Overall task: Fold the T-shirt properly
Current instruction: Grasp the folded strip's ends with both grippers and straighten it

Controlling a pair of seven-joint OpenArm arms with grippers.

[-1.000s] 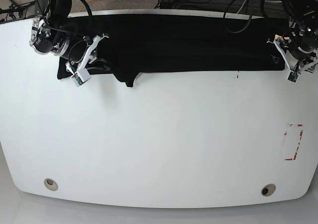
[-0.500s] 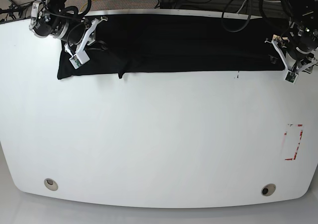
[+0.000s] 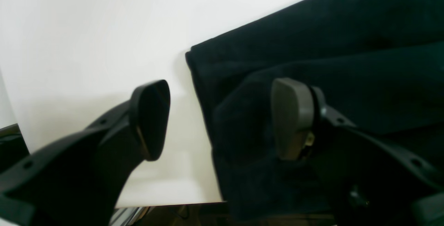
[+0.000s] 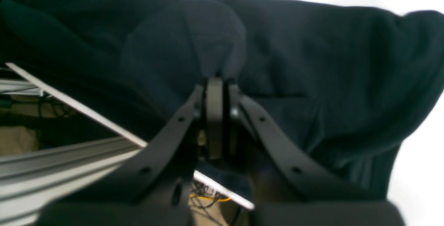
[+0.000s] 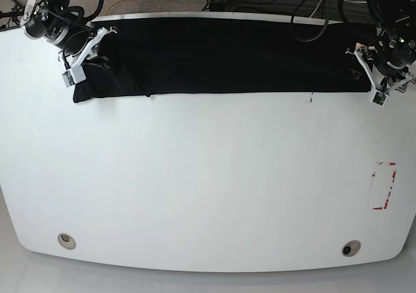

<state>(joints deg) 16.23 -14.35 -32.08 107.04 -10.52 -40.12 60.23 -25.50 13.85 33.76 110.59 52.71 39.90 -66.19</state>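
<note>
Left wrist view: the left gripper (image 3: 222,120) has its fingers (image 3: 291,118) spread wide, one over the bare white desk (image 3: 86,28), the other over the black soft fabric T-shirt (image 3: 347,63). They hold nothing. The end of the shirt lies between them, close to the far edge of the desk. For a good grip I judge that this arm should go lower, so that both fingers take all the layers of the hem together before they close.

Right wrist view: the right gripper (image 4: 216,115) has its fingers pressed together, and a bunch of the black cloth (image 4: 312,63) rises just above the tips. The pinch itself is hidden, but the fabric looks caught there. The desk's far edge passes under the cloth, so some of it hangs over.

Base view: the T-shirt (image 5: 227,52) lies as a long flat band along the far edge of the desk (image 5: 208,176), from the right gripper (image 5: 88,49) near the far-left corner to the left gripper (image 5: 377,78) near the far-right corner. The next fold, I think, needs both ends lifted at equal height and carried toward the near edge together, keeping the band taut so no wrinkle forms.
</note>
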